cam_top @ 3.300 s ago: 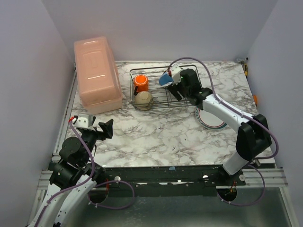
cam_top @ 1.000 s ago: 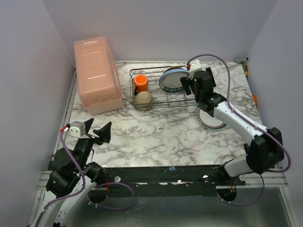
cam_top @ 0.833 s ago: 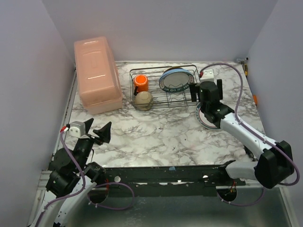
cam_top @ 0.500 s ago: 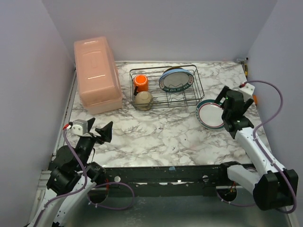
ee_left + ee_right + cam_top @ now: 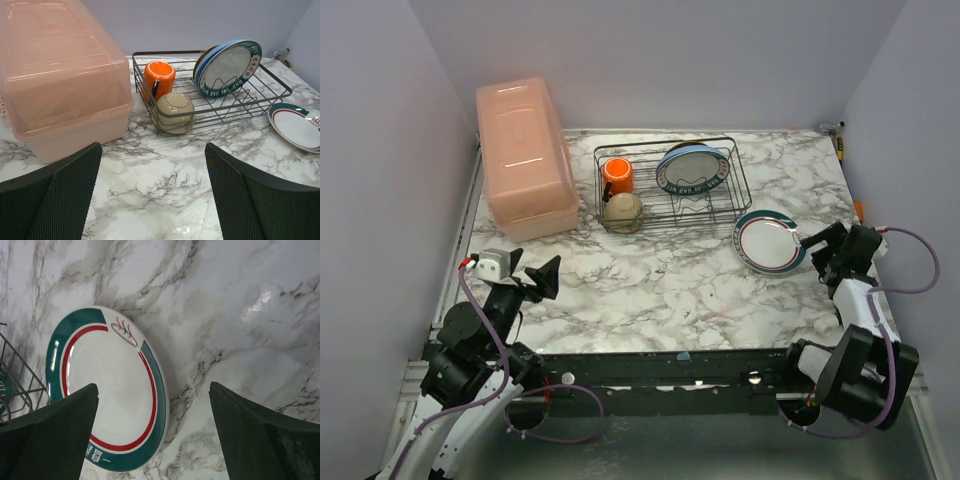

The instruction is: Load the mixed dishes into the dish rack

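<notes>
The tabletop [image 5: 650, 285] is white marble with grey veins, closed in by plain pale lilac walls at the back and on both sides. A big pink lidded box [image 5: 523, 160] stands at the far left, just beside the left end of the black wire rack [image 5: 744, 190]. A teal-rimmed plate [image 5: 769, 241] with a red ring lies flat on the tabletop, outside the rack and close to its near right corner. My right tool [image 5: 152, 386] is just to the right of that plate near the tabletop's right edge, with its fingers spread wide and gripping nothing. My left tool [image 5: 152, 146] is at the near left, well apart from the rack and facing it, also wide open and empty. In the left part of the rack the orange mug [image 5: 617, 175] sits at the back, with the pale bowl [image 5: 624, 211] in front of it, tipped so its foot faces me. In the right part a blue-edged plate [image 5: 230, 67] with a dark patterned rim leans in the slot wires, and the edge of a yellow-brown plate [image 5: 200, 57] shows just behind it.
</notes>
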`<state>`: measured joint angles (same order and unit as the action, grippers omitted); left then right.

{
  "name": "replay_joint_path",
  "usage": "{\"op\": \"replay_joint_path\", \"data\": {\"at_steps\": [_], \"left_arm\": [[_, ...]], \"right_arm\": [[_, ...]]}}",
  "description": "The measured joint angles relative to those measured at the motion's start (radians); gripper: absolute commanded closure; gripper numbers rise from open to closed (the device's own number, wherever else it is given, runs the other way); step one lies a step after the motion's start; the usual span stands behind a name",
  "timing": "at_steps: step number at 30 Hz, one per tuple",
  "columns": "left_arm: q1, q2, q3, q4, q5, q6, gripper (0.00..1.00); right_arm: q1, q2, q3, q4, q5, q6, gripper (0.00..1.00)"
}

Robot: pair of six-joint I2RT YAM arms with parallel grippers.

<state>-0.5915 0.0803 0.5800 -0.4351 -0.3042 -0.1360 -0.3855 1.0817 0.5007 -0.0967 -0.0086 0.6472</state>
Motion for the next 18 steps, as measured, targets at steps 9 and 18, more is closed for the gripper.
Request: {"op": "replay_joint_path", "data": {"at_steps": [9, 18], "left_arm": [[0.0, 0.017, 0.0, 0.0, 0.0, 0.003, 0.16], [0.0, 0.017, 0.0, 0.0, 0.0, 0.003, 0.16]], "right_arm": [[-0.087, 0.179, -0.073, 0.167, -0.339, 0.05, 0.16], [-0.132, 0.276, -0.141, 0.406, -0.478, 0.121, 0.39]]}}
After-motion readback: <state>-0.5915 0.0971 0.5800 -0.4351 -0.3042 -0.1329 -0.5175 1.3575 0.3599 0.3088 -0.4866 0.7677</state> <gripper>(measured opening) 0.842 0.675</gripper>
